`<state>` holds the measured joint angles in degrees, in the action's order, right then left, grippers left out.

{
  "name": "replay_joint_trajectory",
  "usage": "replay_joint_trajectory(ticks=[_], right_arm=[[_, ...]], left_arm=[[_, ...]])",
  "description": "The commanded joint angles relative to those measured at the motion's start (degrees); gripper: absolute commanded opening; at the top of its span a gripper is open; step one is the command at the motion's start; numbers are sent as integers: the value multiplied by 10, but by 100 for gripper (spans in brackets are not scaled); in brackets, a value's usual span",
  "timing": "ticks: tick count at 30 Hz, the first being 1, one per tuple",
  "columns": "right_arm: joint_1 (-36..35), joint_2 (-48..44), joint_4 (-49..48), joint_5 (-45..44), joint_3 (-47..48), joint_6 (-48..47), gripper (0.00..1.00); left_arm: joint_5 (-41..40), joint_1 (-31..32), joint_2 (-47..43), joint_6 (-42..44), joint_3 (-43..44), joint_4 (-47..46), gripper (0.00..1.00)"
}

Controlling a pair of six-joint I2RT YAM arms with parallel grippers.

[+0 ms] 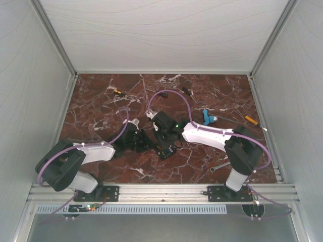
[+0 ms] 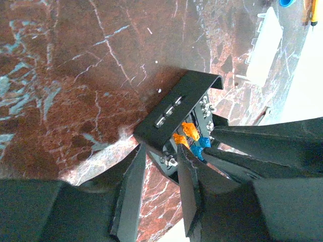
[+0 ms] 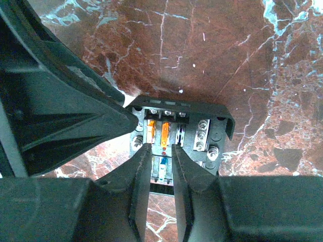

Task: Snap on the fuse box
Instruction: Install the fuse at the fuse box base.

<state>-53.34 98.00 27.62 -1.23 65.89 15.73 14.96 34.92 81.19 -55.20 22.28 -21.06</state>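
On the marble table [image 1: 151, 174], a small metal tool [image 1: 220, 165] lies nearest the right arm's base. At the centre the fuse box [image 2: 176, 106] sits with its orange and blue fuses showing. The left gripper [image 2: 161, 150] is partly open and straddles the box's near corner, though the view does not make clear whether it truly pinches it. The right gripper [image 3: 159, 147] hangs over the fuses with its jaws a narrow slot apart, holding nothing, and it hides the box's far side. Further back lie a blue plastic piece [image 1: 207, 117] and four screwdrivers [image 1: 251, 120], well apart.
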Motion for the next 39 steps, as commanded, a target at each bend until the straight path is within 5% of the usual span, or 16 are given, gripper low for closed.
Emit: replay_joint_trajectory(ticks=[1, 18, 39], right_arm=[[3, -5, 0, 9, 24, -1, 19], [6, 44, 30, 19, 33, 7, 0], [-16, 101, 103, 3, -25, 0, 0]], left_arm=[[-6, 1, 10, 19, 34, 3, 32], [6, 1, 45, 22, 40, -6, 30], [17, 0, 46, 4, 19, -24, 25]])
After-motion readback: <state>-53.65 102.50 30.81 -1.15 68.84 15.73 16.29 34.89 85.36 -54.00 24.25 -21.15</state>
